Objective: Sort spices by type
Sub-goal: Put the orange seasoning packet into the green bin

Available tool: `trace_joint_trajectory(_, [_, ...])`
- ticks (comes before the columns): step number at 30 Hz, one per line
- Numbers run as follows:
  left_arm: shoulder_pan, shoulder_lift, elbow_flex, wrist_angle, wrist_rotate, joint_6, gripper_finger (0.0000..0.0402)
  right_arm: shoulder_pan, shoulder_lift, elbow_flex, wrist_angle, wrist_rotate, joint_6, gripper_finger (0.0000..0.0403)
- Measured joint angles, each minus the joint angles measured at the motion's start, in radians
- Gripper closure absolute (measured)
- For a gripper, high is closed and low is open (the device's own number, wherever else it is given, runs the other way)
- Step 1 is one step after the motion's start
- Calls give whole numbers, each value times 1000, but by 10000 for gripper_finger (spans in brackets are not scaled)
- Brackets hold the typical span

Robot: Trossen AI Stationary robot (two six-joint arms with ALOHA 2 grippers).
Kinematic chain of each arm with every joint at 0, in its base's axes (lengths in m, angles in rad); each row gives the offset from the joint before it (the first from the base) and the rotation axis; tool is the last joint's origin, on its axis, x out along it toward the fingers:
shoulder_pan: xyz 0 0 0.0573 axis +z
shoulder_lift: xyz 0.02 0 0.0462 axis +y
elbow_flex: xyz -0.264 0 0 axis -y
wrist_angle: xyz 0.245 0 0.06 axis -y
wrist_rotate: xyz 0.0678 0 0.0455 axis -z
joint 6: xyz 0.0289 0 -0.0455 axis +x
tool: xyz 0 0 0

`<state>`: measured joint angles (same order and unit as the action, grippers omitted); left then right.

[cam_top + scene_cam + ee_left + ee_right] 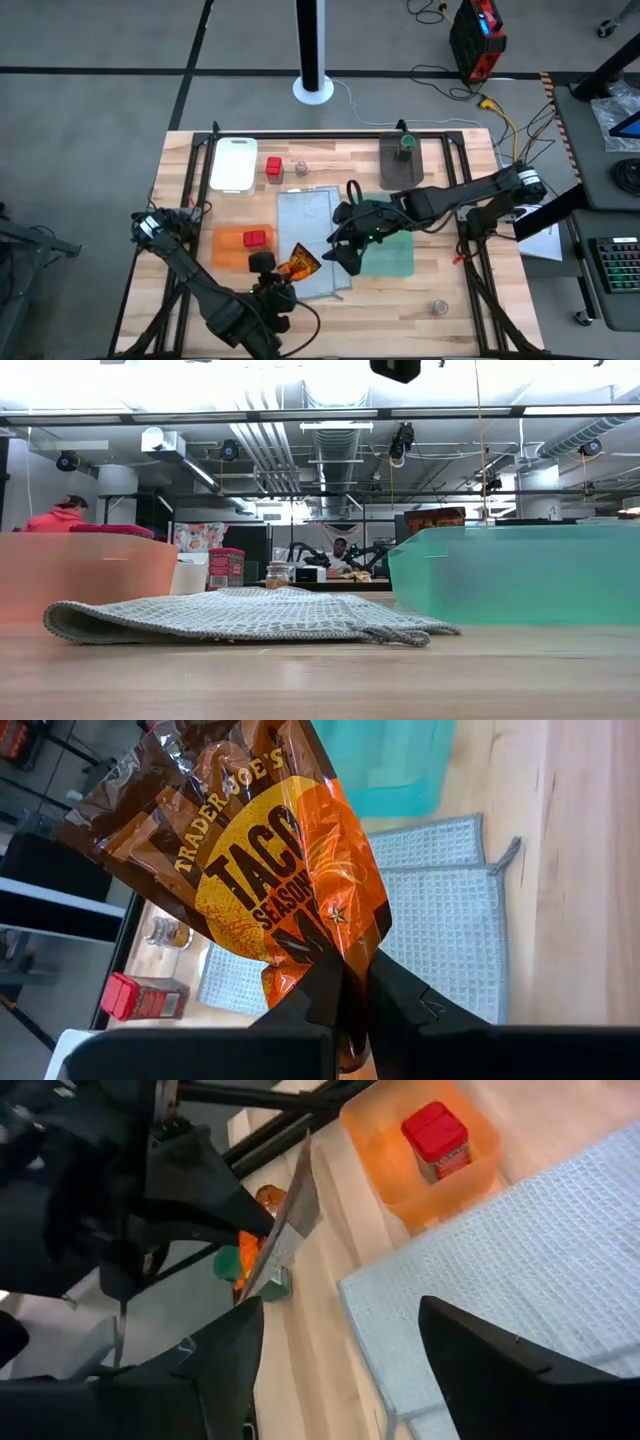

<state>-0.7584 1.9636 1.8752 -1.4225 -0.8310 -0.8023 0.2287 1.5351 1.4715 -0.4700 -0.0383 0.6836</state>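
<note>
Wooden counter (460, 320) sat on a grey floor, with a workshop room and a seated person visible beyond it in the low view.

Left side: left claw (270, 268) was near the front edge, clenched on a shiny orange-brown packet (303, 262); the left wrist view showed both fingers pinching the packet's lower edge, label reading "TACO SEASONING". Packet was held off the counter, at the front-left corner of the grey cloth (312, 228). Just left of it, the orange bin (230, 250) carried one red container (255, 238). Toward the far edge, a white bin stood; beside it stood a second red container (274, 168), then a clear greyish shaker (300, 169).

Centre: grey cloth lay spread between the orange and green bins.

Right side: right claw (342, 240) hovered over the right part of the grey cloth, fingers spread apart and holding nothing, as the right wrist view showed. Green bin stood under the right arm. At the far edge, a dark grey bin (392, 172) held a green-topped jar (407, 143). A second shaker (438, 307) stood alone near the front-right corner.

Second packet and second jar: not located with certainty.
</note>
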Motion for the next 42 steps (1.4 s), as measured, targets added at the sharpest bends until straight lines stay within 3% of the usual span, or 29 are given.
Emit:
trace_joint_trajectory(9, [45, 0, -5, 49, -17, 41, 391, 7, 46, 54, 10, -26, -28, 139])
trace_joint_trajectory(18, [72, 0, -6, 177, -27, 186, 390, 8, 71, 58, 5, -12, -48, 173])
trace_joint_trajectory(22, [72, 0, -6, 214, -27, 229, 390, 9, 70, 58, 3, 9, -48, 224])
trace_joint_trajectory(28, [72, 0, -6, 212, -58, 225, 389, 9, 69, 58, -15, 14, -57, 370])
trace_joint_trajectory(29, [72, 0, -6, 211, -72, 214, 387, 9, 69, 58, -23, 16, -69, 379])
trace_joint_trajectory(34, [71, 0, -6, 217, -82, 197, 345, 14, 61, 58, -48, 42, -125, 392])
trace_joint_trajectory(42, [67, 0, -6, 209, -46, 175, 227, 57, 30, 74, -134, 130, -285, 393])
